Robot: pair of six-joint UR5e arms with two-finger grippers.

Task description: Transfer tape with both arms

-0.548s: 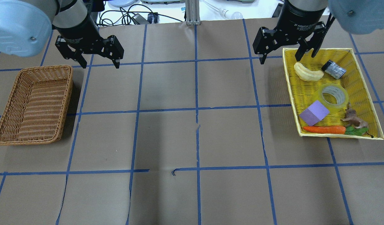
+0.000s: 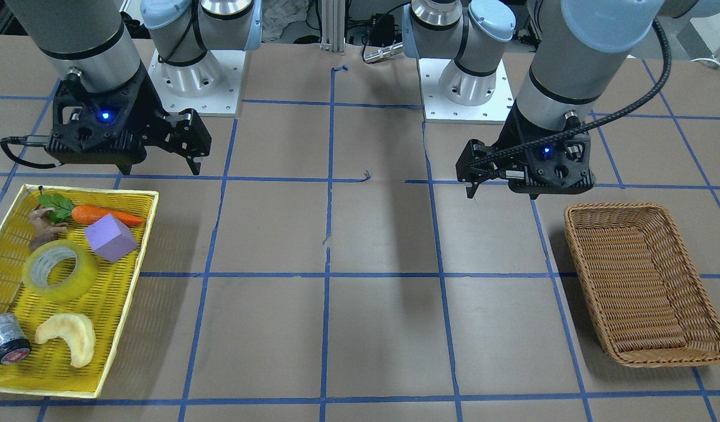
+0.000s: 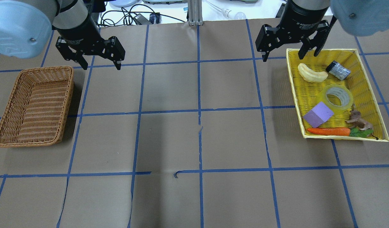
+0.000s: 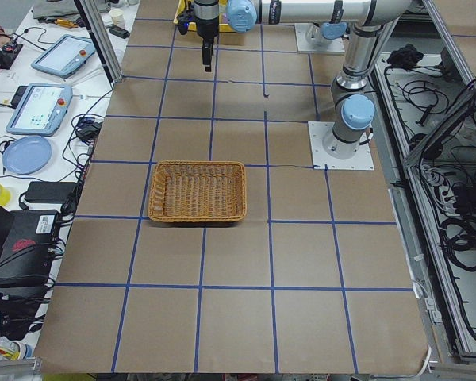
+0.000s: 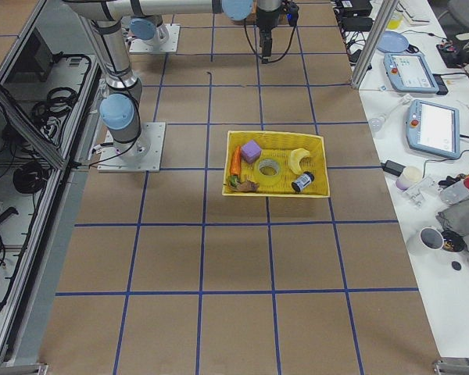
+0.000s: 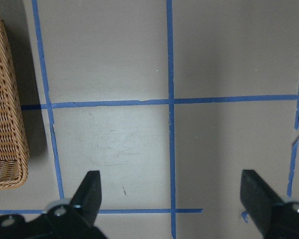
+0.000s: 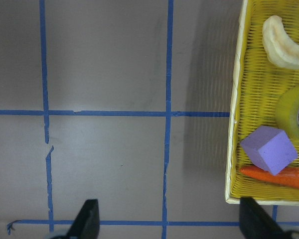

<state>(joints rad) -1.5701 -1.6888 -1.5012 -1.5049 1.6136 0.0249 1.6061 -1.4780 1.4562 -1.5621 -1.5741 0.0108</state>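
On my overhead feed the tape [image 3: 339, 97] lies flat in the yellow tray [image 3: 365, 79], at four o'clock from the right gripper [image 3: 287, 56], with a purple block [image 3: 318, 114] at its eight. My right wrist camera catches only the roll's edge, at three o'clock. The right gripper and the left gripper [image 3: 101, 65] both hang spread wide, gripping nothing; the wicker basket [image 3: 33, 107] sits at the left one's eight

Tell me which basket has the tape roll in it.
The yellow basket, on the robot's right; the tape lies flat there. The brown wicker basket holds nothing.
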